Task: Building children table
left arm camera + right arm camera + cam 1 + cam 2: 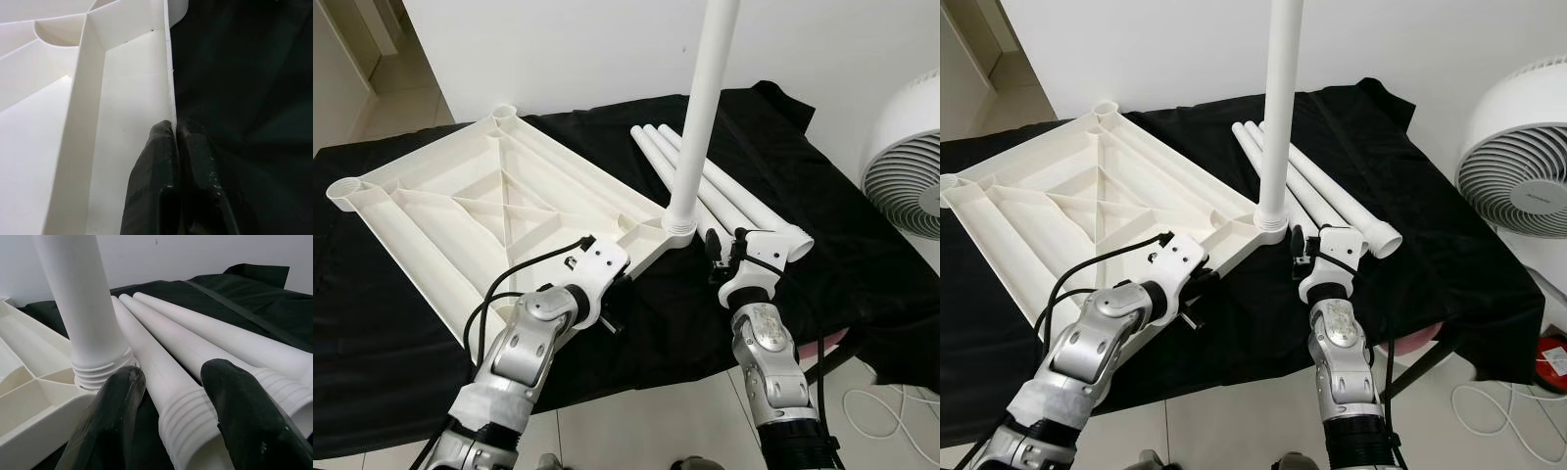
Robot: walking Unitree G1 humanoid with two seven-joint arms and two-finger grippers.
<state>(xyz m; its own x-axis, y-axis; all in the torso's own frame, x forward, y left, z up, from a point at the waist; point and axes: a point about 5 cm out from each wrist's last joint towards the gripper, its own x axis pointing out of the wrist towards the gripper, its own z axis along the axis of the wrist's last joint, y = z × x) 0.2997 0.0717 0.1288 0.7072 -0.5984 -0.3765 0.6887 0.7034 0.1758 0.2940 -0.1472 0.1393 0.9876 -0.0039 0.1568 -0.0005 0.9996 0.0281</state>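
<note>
On the black cloth (391, 323) one leg (703, 117) already stands in the tabletop (499, 211); three loose legs (744, 211) remain. Left gripper (175, 147) pinches the tabletop's rim, and the right gripper (171, 411) is spread around a loose leg.

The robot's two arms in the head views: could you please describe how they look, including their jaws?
Both arms are silver metal with rounded, jointed segments and white wrist housings. Black cables loop along the left arm; the right arm ends below in a black ribbed sleeve. The left gripper and right gripper each have two long, glossy black fingers.
</note>
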